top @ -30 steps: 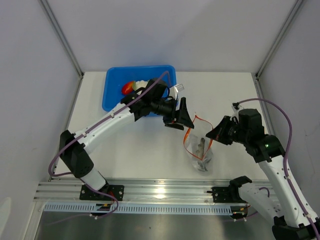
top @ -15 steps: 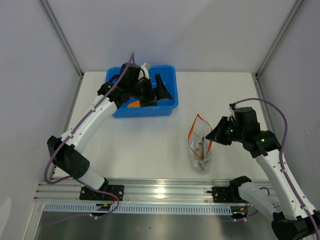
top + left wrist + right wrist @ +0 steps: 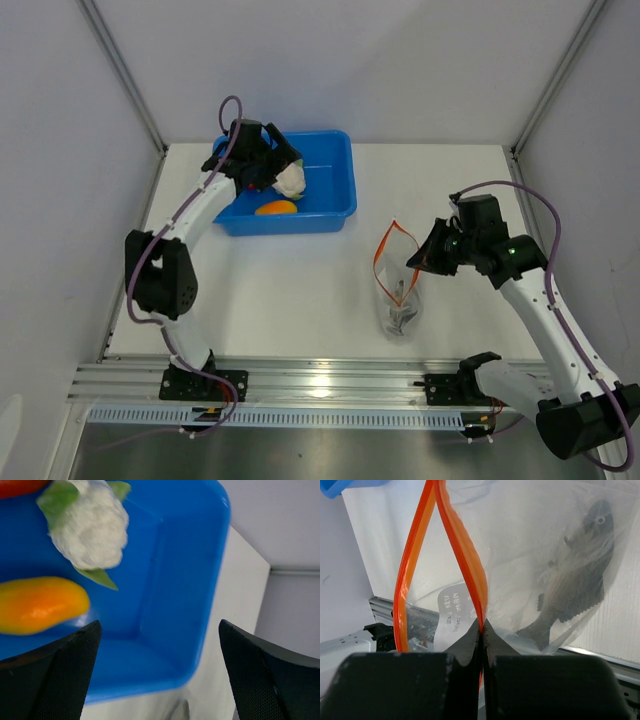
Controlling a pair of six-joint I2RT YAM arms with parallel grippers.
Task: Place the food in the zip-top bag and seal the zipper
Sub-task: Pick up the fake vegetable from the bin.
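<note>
From above, our left hand (image 3: 268,168), released wide, hovers over the blue tub (image 3: 328,185) at the desk's (image 3: 300,290) far-left corner, the cauliflower (image 3: 292,180) just beside it. The left wrist view shows the cauliflower and the orange piece (image 3: 40,605) ahead of the spread fingers. The right wrist view shows our right hand (image 3: 482,625) clenched on the bag's (image 3: 530,530) zipper (image 3: 465,565), with the fish (image 3: 580,580) inside the bag.

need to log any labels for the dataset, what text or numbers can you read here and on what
Label on the bag: a few lines of pale print, seen sideways, too small and blurred to read.
Tub: no text shows.
Nothing else in any view carries readable words, numbers or signs.
</note>
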